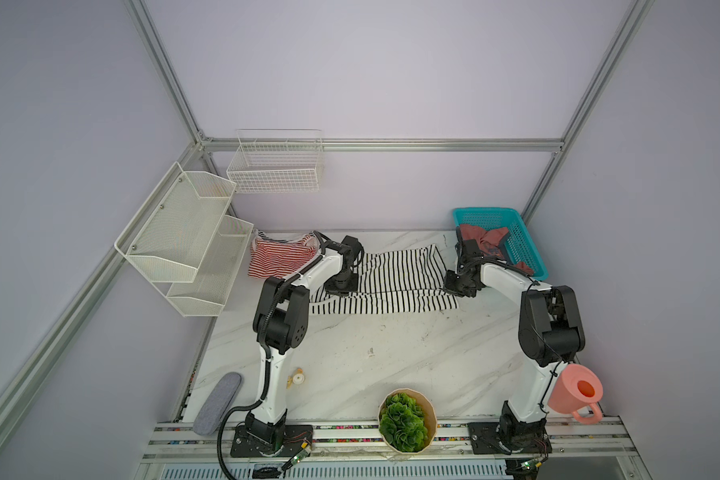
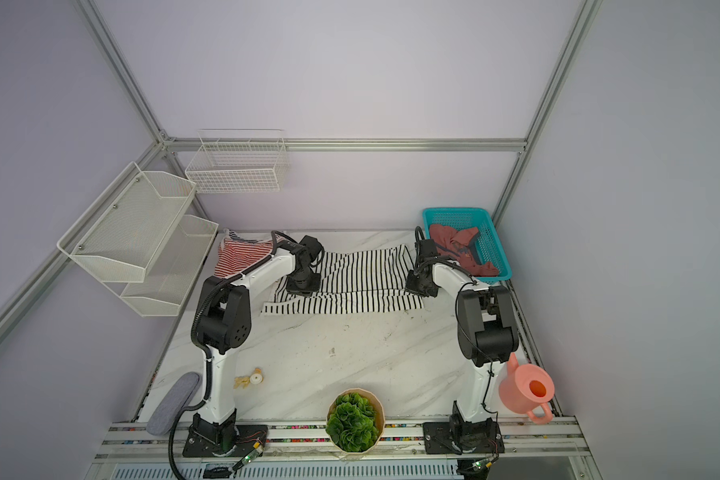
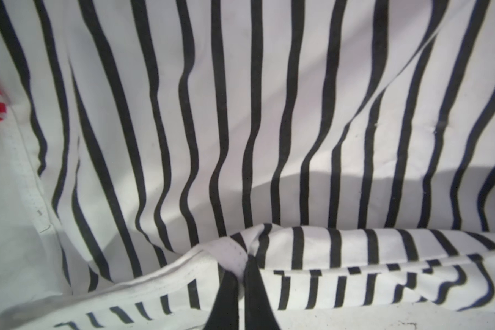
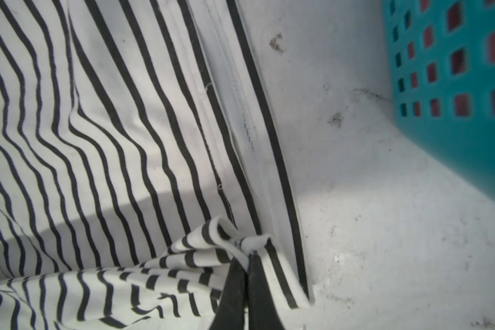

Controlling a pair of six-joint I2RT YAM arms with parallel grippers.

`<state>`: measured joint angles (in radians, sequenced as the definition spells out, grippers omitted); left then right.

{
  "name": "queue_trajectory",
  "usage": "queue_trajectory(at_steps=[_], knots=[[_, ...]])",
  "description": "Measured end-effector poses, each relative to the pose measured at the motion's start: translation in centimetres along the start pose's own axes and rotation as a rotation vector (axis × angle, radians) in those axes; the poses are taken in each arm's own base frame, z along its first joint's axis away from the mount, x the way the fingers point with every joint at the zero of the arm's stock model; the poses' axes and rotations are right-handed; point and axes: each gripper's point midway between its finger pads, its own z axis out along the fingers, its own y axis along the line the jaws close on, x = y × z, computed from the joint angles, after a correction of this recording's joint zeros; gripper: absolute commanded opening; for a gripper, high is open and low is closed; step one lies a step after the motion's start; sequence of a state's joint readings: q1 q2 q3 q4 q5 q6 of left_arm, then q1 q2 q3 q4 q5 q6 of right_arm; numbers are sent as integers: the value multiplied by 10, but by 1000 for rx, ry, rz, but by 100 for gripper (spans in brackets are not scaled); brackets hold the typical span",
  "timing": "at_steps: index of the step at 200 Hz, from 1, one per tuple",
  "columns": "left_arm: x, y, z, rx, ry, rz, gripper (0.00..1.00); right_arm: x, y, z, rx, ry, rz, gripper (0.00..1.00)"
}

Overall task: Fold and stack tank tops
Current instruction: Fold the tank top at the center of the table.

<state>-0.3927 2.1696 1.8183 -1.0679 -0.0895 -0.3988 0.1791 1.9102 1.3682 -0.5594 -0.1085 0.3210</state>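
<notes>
Both grippers are shown clenched on the black-and-white striped tank top [image 1: 395,282]. The left gripper [image 3: 242,267] is closed on a bunched, white-hemmed edge of the cloth, and the two dark fingertips are pressed together with the fabric pinched between them. The right gripper [image 4: 247,257] is closed in the same way on a puckered corner beside the long white hem.

In both top views the striped garment is seen spread on the marble table [image 1: 391,357], stretched from the left gripper across to the right gripper, with a narrower strip lying on the side nearer the arm bases. In the wrist views the cloth is rippled ahead of each gripper and gathered into folds at the pinch.

The red-and-white striped tank top [image 1: 279,259] is laid folded flat beyond and to the left of the left gripper, just beside the black-and-white cloth. The dusty-red tank top [image 1: 487,239] is crumpled inside the teal basket [image 1: 524,245], which is set beyond and to the right of the right gripper, near it but apart from the striped hem, with bare table between. Dark red is glimpsed through the basket's holes in the right wrist view.
</notes>
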Motion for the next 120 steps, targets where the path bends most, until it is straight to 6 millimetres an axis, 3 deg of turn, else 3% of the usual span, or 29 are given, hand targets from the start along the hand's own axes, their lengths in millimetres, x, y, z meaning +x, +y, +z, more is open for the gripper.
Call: queue_trajectory(at_steps=[50,99,120], knots=[[-5,-2,10,-6,15,0,0,-12,3,5,-7,-9,15,24],[-20,-4,12,-1,-4,-9,5,-32,11,-5,-31,-51,28,29],[-30,-6,8,5,-23,-14,11,-40,15,-9,-42,-71,33,30]])
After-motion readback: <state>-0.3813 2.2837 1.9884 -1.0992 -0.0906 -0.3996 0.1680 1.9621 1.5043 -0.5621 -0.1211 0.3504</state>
